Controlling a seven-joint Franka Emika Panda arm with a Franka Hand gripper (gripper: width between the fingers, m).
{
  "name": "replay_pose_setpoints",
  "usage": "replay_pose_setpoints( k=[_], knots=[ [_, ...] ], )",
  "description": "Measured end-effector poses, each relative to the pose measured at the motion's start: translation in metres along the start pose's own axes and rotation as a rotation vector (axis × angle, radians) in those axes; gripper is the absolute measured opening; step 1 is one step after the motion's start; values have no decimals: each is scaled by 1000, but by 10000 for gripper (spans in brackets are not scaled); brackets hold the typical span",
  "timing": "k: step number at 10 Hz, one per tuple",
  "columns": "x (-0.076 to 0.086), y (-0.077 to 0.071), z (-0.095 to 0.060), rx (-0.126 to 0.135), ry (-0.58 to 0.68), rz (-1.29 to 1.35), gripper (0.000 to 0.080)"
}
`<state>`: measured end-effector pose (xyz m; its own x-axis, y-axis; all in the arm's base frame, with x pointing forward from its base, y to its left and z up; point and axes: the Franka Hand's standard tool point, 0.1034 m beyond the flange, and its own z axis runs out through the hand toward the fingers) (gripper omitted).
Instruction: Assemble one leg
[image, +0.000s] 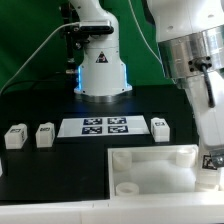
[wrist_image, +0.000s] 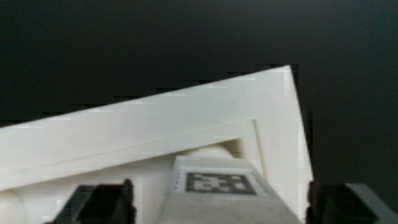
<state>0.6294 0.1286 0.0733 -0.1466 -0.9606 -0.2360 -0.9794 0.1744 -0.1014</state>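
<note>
The large white tray-like part (image: 150, 165) lies at the front of the table; it also shows in the wrist view (wrist_image: 160, 125). One leg (wrist_image: 217, 183), a small white block with a square tag, stands at the tray's corner on the exterior view's right (image: 211, 160). My gripper (wrist_image: 226, 205) is down over this leg with a finger on each side. The fingers (wrist_image: 98, 203) stand apart from the leg with a gap on both sides, so the gripper is open. Three more legs lie on the table: two on the exterior view's left (image: 14, 135) (image: 44, 133) and one behind the tray (image: 160, 126).
The marker board (image: 105, 126) lies flat behind the tray, in front of the arm's white base (image: 100, 70). The table surface is black. A cable runs along the back on the exterior view's left.
</note>
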Motion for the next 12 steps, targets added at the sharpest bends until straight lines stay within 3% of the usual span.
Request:
replay_pose_setpoints(
  k=[1, 2, 3, 7, 8, 9, 11, 12],
  knots=[
    [0, 2, 0, -26, -5, -62, 549],
    [0, 2, -3, -61, 0, -197, 628],
    [0, -2, -7, -81, 25, -398, 643],
    [1, -4, -8, -95, 25, -805, 649],
    [3, -3, -7, -117, 32, -929, 649],
    [7, -4, -5, -163, 54, -1096, 649],
    [12, -8, -7, -184, 60, -1318, 649],
    [11, -8, -6, -181, 56, -1313, 649]
  ],
)
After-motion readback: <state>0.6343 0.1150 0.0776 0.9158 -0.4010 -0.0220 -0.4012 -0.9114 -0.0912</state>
